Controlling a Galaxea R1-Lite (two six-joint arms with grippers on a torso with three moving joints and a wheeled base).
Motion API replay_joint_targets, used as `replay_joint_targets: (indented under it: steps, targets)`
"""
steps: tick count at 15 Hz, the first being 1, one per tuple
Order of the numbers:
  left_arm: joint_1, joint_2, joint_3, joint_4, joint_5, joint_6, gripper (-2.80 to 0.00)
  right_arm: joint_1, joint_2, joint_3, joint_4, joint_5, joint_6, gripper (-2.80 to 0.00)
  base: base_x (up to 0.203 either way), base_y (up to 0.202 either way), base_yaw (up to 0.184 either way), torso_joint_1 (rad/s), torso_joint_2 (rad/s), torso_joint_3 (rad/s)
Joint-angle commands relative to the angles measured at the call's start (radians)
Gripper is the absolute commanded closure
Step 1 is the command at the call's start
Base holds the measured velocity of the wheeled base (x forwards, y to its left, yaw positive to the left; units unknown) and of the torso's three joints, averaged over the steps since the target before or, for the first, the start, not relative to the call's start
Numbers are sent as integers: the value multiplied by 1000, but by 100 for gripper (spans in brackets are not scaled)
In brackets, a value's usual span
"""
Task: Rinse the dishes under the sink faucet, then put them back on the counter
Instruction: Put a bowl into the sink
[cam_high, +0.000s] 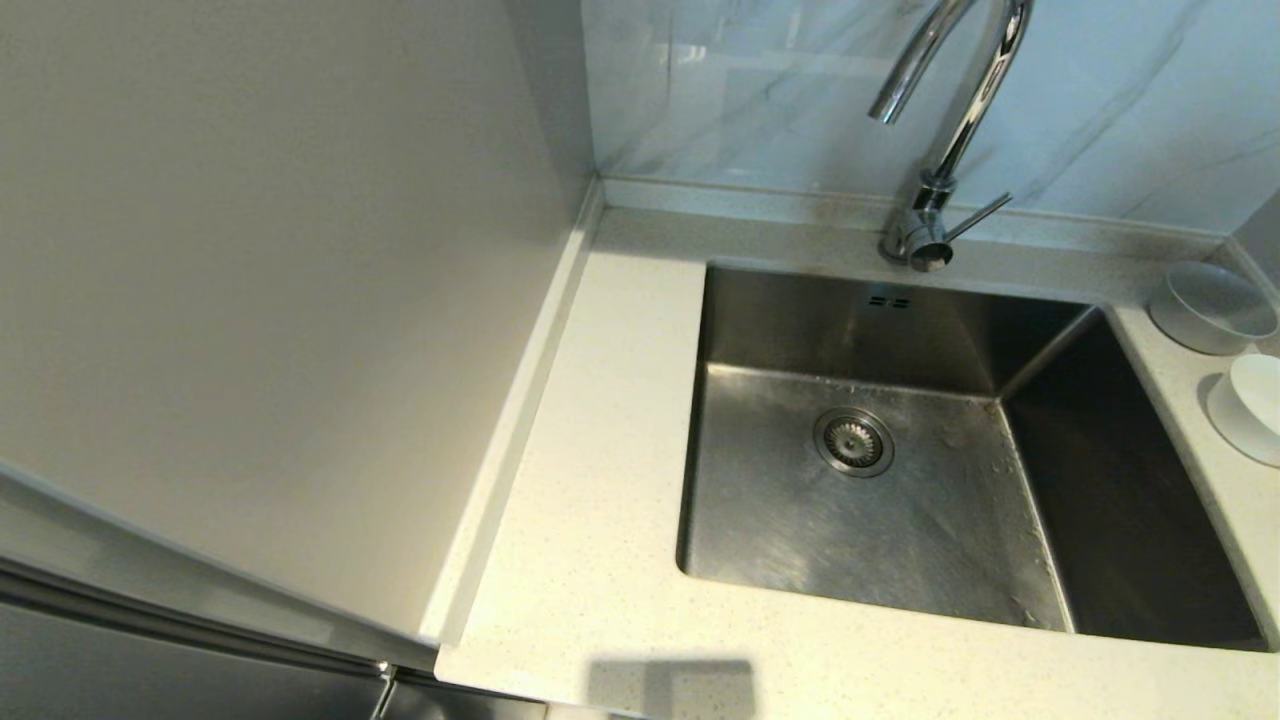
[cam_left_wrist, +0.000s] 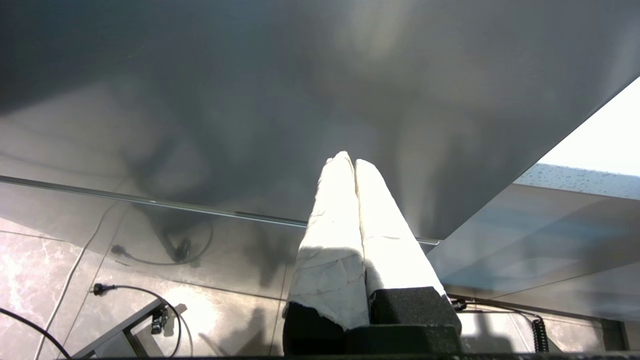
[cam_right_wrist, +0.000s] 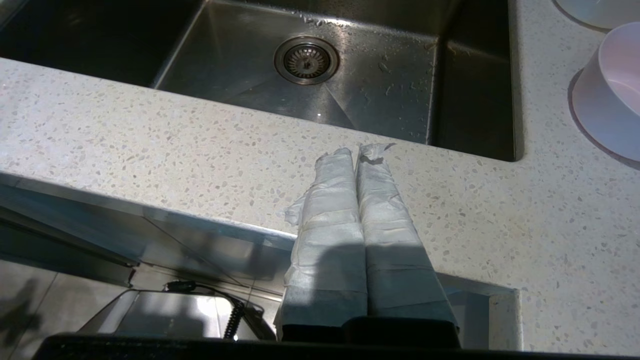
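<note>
**A:** Start at your right gripper (cam_right_wrist: 358, 149): its taped fingers are pressed together on nothing, hanging over the near edge of the counter (cam_right_wrist: 150, 145). Your left gripper (cam_left_wrist: 348, 160) is likewise clenched and empty, parked low beside a grey cabinet panel (cam_left_wrist: 250, 100), nowhere near the work.

**B:** And the dishes?

**A:** Ahead of your right gripper and off to its right. The pale pink bowl (cam_right_wrist: 607, 95) is nearest; beyond it sits the light grey bowl (cam_high: 1212, 305). Both stand upright, mouths up, on the counter strip beside the sink (cam_high: 870, 480). Being round, they have no long axis. A third bowl isn't visible.

**B:** Why there?

**A:** I judge they're staged by the basin for a short carry. The faucet (cam_high: 950, 110) stands behind the sink, its spout curving over the basin, lever pointing right. Nothing is rinsed yet.
</note>
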Motion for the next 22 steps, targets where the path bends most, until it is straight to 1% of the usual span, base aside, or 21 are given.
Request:
replay_joint_targets:
  steps: [1, 9, 12, 13, 14, 15, 16, 17, 19, 20, 22]
  targets:
    - [0, -3, 0, 0, 1, 0, 0, 0, 0, 0, 0, 1, -1, 0, 0, 0, 0, 0, 0, 0]
    - [0, -3, 0, 0, 1, 0, 0, 0, 0, 0, -2, 1, -8, 0, 0, 0, 0, 0, 0, 0]
    - [0, -3, 0, 0, 1, 0, 0, 0, 0, -23, -3, 11, -40, 0, 0, 0, 0, 0, 0, 0]
    - [0, -3, 0, 0, 1, 0, 0, 0, 0, -77, 0, 32, -40, 0, 0, 0, 0, 0, 0, 0]
    - [0, -3, 0, 0, 1, 0, 0, 0, 7, -149, 7, 70, -40, 0, 0, 0, 0, 0, 0, 0]
    - [0, -3, 0, 0, 1, 0, 0, 0, 43, -230, 23, 105, -42, 0, 0, 0, 0, 0, 0, 0]
    - [0, -3, 0, 0, 1, 0, 0, -1, 105, -293, 39, 119, -44, 0, 0, 0, 0, 0, 0, 0]
    - [0, -3, 0, 0, 1, 0, 0, -2, 206, -373, 54, 126, -47, 0, 0, 0, 0, 0, 0, 0]
    - [0, -3, 0, 0, 1, 0, 0, -4, 493, -575, 74, 116, -50, 0, 0, 0, 0, 0, 0, 0]
    - [0, -3, 0, 0, 1, 0, 0, -6, 658, -712, 84, 102, -48, 0, 0, 0, 0, 0, 0, 0]
    - [0, -3, 0, 0, 1, 0, 0, -39, 959, -1054, 135, 78, -50, 0, 0, 0, 0, 0, 0, 0]
